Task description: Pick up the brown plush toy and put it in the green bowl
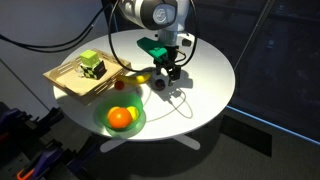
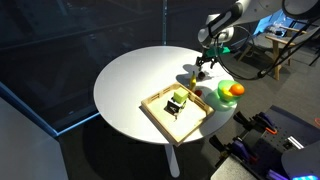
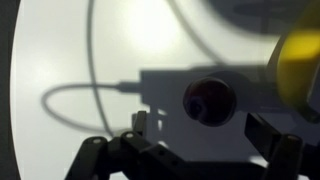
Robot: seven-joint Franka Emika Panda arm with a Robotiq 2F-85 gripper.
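Closest in, the wrist view shows the gripper point(image 3: 203, 140) with its dark fingers point(image 3: 139, 125) spread wide apart and nothing held between them; their lower parts are cut off by the bottom edge. Just past them, the brown plush toy point(image 3: 210, 98) lies on the white table point(image 3: 60, 60) as a dark, blurred round lump. It sits inside the gripper's own shadow, so its outline is hard to trace. The fingers are not touching it. Beside it a yellow object point(image 3: 300, 65) is cut off by the right edge and too blurred to make out. A thin curved cable shadow crosses the tabletop.

In an exterior view, the green bowl point(image 1: 101, 120) stands at the near edge of the table point(image 1: 210, 80), holding an orange point(image 1: 120, 118). Beyond it a small red thing point(image 1: 118, 85) lies by the corner of the wooden tray point(image 1: 65, 78), which carries a green block and a black and white item point(image 1: 92, 66). The gripper point(image 1: 165, 74) hangs low over the table's middle, well apart from the bowl. The toy under it can be picked out as a dark round shape by the fingers.

From the opposite side, the tray point(image 2: 160, 106) lies nearest, and the bowl point(image 2: 222, 97) and gripper point(image 2: 203, 68) farther off.
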